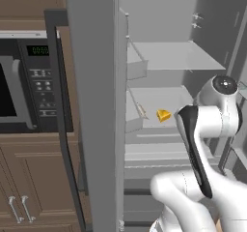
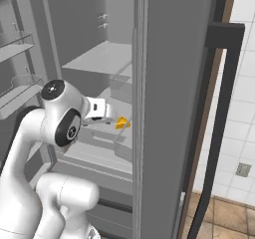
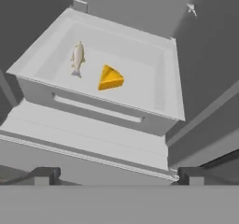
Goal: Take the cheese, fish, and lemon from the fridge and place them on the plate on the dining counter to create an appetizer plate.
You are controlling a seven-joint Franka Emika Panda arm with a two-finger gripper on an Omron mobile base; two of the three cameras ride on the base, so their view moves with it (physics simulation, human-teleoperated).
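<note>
The fridge [image 1: 91,95] stands open. On its pale middle shelf tray [image 3: 169,80] lie the cheese [image 3: 110,77], a yellow-orange wedge, and to its left the thin silvery fish [image 3: 77,57]. The base views show the cheese [image 1: 163,115] [image 2: 122,124] and the fish [image 1: 141,111] on that shelf too. My gripper [image 3: 116,176] is open and empty, its fingertips [image 3: 44,175] wide apart, hovering in front of and above the tray, short of the cheese. My hand [image 2: 99,110] reaches in in front of the cheese. The lemon, the plate and the dining counter are out of view.
A black microwave [image 1: 29,86] sits in wood cabinets [image 1: 34,178] left of the fridge. Door bins [image 2: 20,91] hang on the open left door. The right door's dark handle [image 2: 219,133] stands before a white tiled wall [image 2: 244,108]. Drawers lie below the tray.
</note>
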